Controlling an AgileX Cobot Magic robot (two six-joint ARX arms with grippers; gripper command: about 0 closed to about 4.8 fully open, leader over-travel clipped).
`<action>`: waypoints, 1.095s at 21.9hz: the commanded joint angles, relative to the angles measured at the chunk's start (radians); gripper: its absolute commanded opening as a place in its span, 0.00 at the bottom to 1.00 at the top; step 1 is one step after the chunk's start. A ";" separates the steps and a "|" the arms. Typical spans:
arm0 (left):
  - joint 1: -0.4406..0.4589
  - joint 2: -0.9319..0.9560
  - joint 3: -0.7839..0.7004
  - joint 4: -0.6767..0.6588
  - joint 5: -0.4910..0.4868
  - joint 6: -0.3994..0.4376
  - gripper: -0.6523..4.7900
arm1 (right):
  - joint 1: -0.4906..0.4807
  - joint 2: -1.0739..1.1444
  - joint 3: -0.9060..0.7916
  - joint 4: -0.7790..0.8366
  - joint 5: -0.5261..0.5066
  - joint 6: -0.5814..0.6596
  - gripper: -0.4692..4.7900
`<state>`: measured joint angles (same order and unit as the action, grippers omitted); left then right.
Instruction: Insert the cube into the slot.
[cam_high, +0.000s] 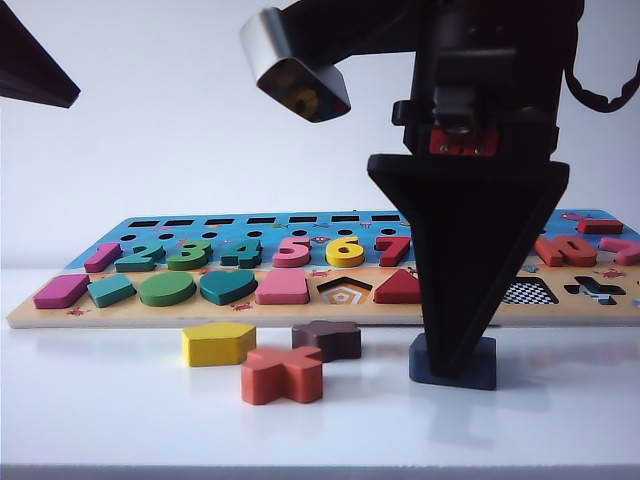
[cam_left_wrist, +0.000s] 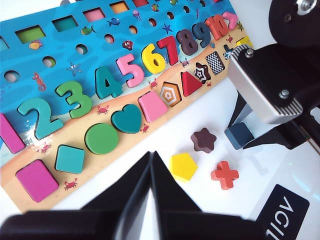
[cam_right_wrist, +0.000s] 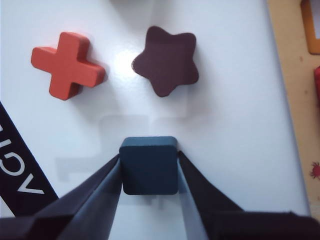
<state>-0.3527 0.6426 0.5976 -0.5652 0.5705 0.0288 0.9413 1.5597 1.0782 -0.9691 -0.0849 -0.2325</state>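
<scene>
Right pincer (cam_right_wrist: 150, 172) pressed on the flat navy-blue square wooden cube (cam_right_wrist: 149, 165)

The cube lies on the white desk (cam_right_wrist: 235, 125) near the dark brown star (cam_right_wrist: 166, 59), fingers touching both sides. Left pincer (cam_left_wrist: 151, 162) hangs above, fingertips together.

The exterior view sits low at tabletop (cam_high: 560, 430) level, facing the board (cam_high: 300, 312) edge-on. The left wrist view looks down obliquely from farther off. The right wrist view looks straight down, close. All share the cube (cam_high: 480, 372) (cam_left_wrist: 239, 135) (cam_right_wrist: 149, 165).
</scene>
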 joint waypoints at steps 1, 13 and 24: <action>0.001 0.000 0.001 0.017 0.001 0.005 0.14 | 0.000 -0.011 0.007 0.002 0.005 0.009 0.32; 0.002 0.000 0.001 0.017 0.001 0.005 0.14 | -0.032 -0.134 0.073 -0.005 0.093 0.261 0.31; 0.002 0.000 0.001 0.018 0.001 0.005 0.14 | -0.210 -0.231 0.091 -0.072 0.142 0.706 0.22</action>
<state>-0.3527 0.6426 0.5976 -0.5652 0.5705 0.0288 0.7288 1.3296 1.1671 -1.0397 0.0498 0.4610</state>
